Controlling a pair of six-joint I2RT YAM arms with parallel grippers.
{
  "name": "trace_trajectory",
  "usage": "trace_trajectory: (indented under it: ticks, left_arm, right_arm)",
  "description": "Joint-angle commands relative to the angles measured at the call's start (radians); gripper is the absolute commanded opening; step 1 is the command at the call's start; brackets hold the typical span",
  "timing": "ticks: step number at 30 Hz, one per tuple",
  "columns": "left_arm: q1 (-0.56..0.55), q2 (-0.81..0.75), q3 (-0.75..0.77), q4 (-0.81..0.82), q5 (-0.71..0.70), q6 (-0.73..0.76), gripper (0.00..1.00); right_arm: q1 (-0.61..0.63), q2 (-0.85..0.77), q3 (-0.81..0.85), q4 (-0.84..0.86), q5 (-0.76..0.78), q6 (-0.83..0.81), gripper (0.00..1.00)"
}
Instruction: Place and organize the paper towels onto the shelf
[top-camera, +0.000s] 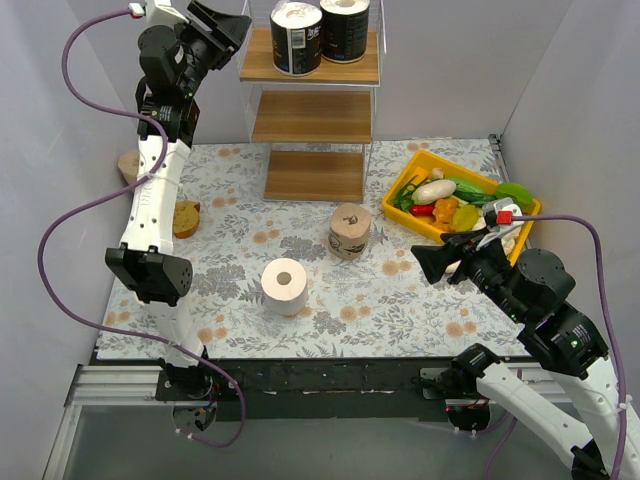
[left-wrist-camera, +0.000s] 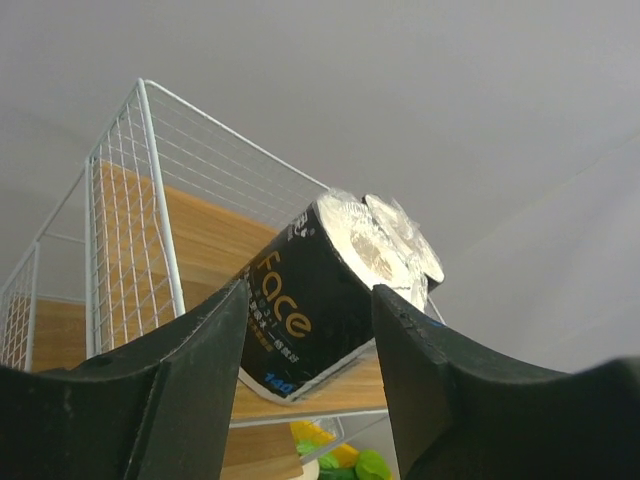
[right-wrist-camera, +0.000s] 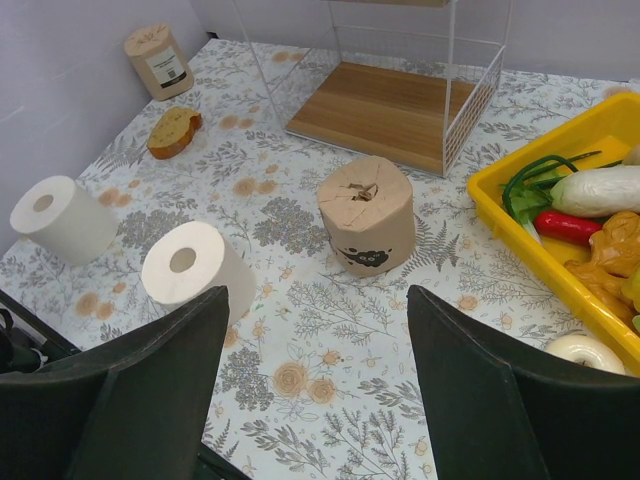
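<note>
- My right gripper (top-camera: 440, 262) hangs nearest to me, at 4 o'clock over the table (top-camera: 240, 330). Its fingers are spread wide and nothing is between them.
- Near the middle, at 6 o'clock of the shelf, the white roll (top-camera: 285, 286) rests on the flowered cloth, with its hollow core showing.
- In the right wrist view a second white roll (right-wrist-camera: 60, 218) lies at 9 o'clock of the first one, apart from it.
- A little farther, at 1 o'clock of the white roll, the tan roll (top-camera: 350, 231) stands upright and alone.
- At 3 o'clock of the tan roll is the yellow tray (top-camera: 400, 185) with vegetables (top-camera: 437, 190) inside.
- At 9 o'clock of the tan roll, near my left arm, lies a brown bread-like piece (top-camera: 186, 218).
- Behind it, by the left wall, stands the second tan roll (right-wrist-camera: 160, 60) with a printed label.
- At 12 o'clock is the shelf (top-camera: 315, 120); its two lower boards carry no roll.
- On its top board two rolls stand side by side: the black roll (top-camera: 297, 38) and, at its 3 o'clock, the second black roll (top-camera: 345, 28).
- My left gripper (top-camera: 215, 25) is raised at 11 o'clock, level with the top board and just at 9 o'clock of the black roll. Its fingers are parted and released; in the top view they do not touch the roll.
</note>
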Motion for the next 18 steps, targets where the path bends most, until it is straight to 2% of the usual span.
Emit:
trace_trajectory:
  ticks: [1, 8, 18]
  left_arm:
    - [-0.048, -0.112, -0.112, 0.043, 0.057, 0.114, 0.52]
    - [-0.144, -0.168, -0.247, 0.121, 0.133, 0.213, 0.51]
    - [-0.210, -0.076, -0.206, 0.180, 0.134, 0.247, 0.50]
  right_arm:
    - [0.000, -0.009, 0.012, 0.035, 0.005, -0.010, 0.79]
    - [0.002, -0.003, 0.000, 0.038, -0.008, -0.005, 0.79]
    - [0.003, 0.011, 0.003, 0.038, -0.002, 0.002, 0.79]
